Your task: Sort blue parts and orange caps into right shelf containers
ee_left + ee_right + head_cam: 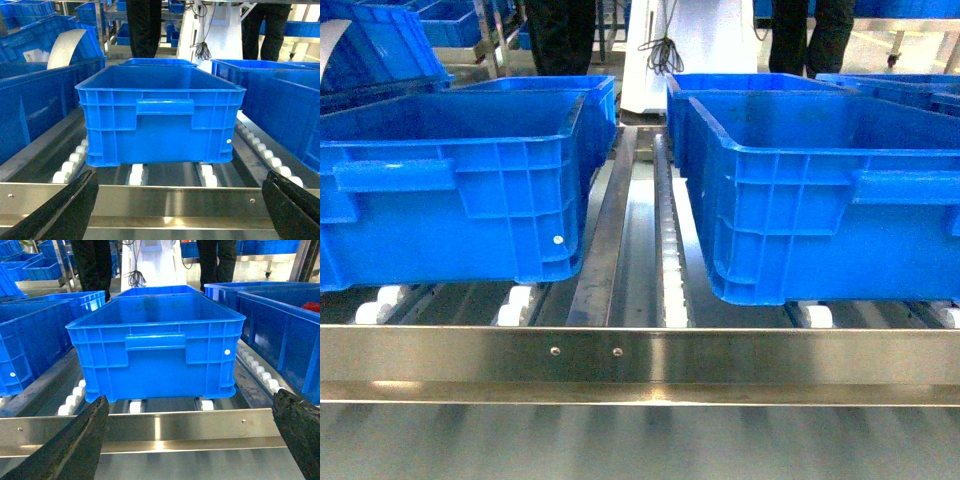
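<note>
Head view: two blue crates sit side by side on a roller shelf, the left crate (450, 185) and the right crate (825, 195), with a metal divider rail (640, 230) running away from the camera between them. A steel front rail (640, 365) crosses the frame below. Neither end effector shows here. No blue parts or orange caps are visible; the crate interiors are hidden by their near walls from this angle.

Left wrist view: the left end effector (182, 207) is spread wide, its two dark fingers at the bottom corners with nothing between them. Straight ahead past the front rail sits a crate (160, 117) on white rollers (136, 175). Its long axis runs away from the camera, short handle wall facing the end effector. What shows of its inside looks bare; the floor is not visible.

Right wrist view: the right end effector (195, 445) is likewise spread apart and holds nothing. A crate (155, 355) lies directly ahead, same orientation, short wall towards the camera. In the neighbouring crate to the right, a small red-orange patch (311, 306) shows at the frame edge; possibly caps, too little to tell.

Judgement: each arm faces its own crate squarely. With the parts and caps out of sight, the stage of sorting cannot be read.
</note>
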